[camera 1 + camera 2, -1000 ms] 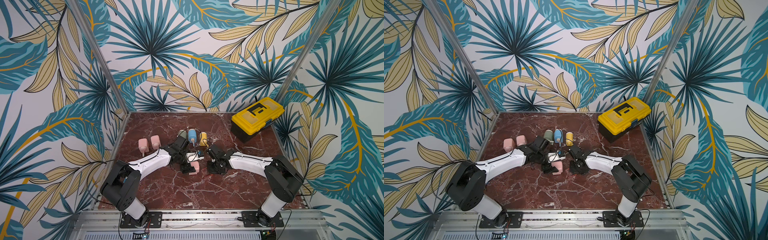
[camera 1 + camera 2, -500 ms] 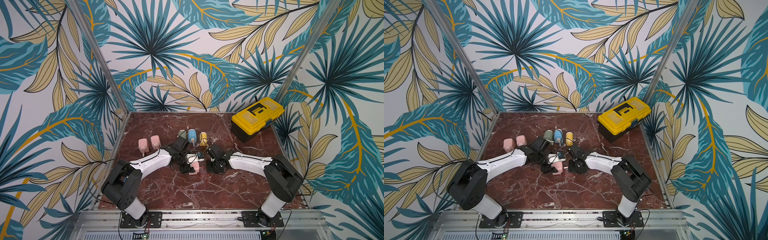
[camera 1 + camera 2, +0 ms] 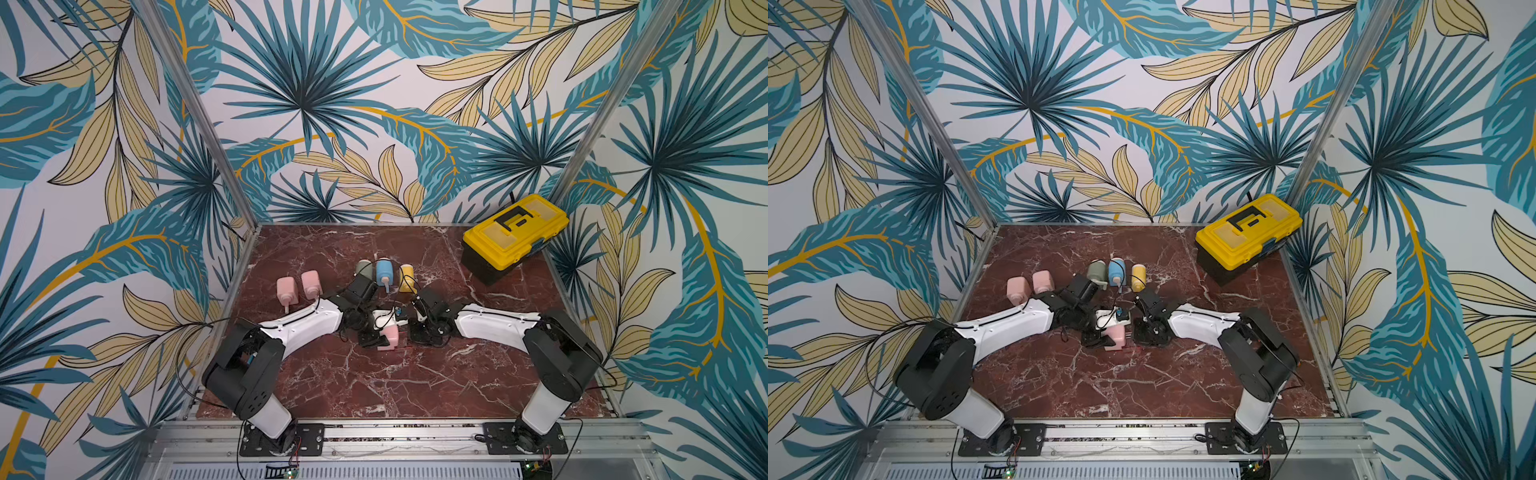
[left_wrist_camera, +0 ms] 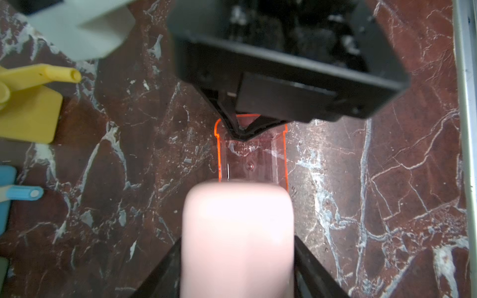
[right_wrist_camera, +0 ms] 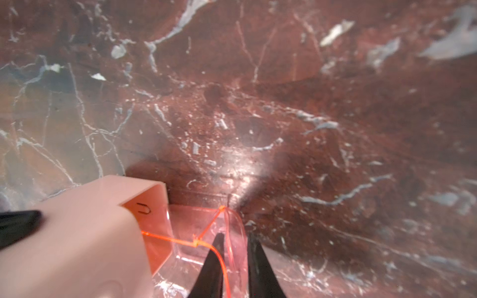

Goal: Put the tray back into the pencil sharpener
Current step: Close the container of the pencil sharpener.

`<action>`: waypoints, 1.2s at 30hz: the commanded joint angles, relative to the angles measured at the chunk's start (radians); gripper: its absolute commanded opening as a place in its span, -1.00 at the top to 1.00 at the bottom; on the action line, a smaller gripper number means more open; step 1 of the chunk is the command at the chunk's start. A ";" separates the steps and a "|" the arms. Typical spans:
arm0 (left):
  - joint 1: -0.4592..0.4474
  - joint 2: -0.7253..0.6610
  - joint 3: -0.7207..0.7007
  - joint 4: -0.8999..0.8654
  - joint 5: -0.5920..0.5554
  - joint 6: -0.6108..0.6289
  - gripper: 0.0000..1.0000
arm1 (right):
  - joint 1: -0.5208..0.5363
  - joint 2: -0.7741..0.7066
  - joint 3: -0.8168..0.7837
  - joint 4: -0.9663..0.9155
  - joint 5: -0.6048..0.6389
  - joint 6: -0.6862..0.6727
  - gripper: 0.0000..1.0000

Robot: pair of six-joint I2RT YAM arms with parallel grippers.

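Two black fingers of the left gripper [image 4: 237,240] are pressed against the smooth, rounded sides of the matte pink pencil sharpener [image 5: 77,232], near the middle of the veined red marble table [image 3: 415,382]. The tray [image 4: 251,160], a clear plastic trough with glowing orange edges, is seen partly slid into the sharpener's square open end, its outer half exposed. Its curved end wall is between the narrow jaws of the right gripper [image 5: 235,237]. Bare marble is seen toward the front edge. Five pump bottles [image 3: 384,270] and a yellow toolbox [image 3: 515,232] are seen behind the arms.
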 commanded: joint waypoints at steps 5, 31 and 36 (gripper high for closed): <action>-0.014 0.020 -0.011 -0.012 0.009 0.030 -0.17 | 0.005 0.022 0.026 0.025 -0.018 -0.004 0.65; -0.046 0.009 -0.028 -0.011 -0.039 0.048 -0.10 | -0.055 -0.103 -0.119 0.168 -0.093 0.077 0.46; -0.046 0.009 -0.031 -0.010 -0.040 0.050 -0.05 | -0.087 -0.183 -0.206 0.124 -0.027 0.085 0.50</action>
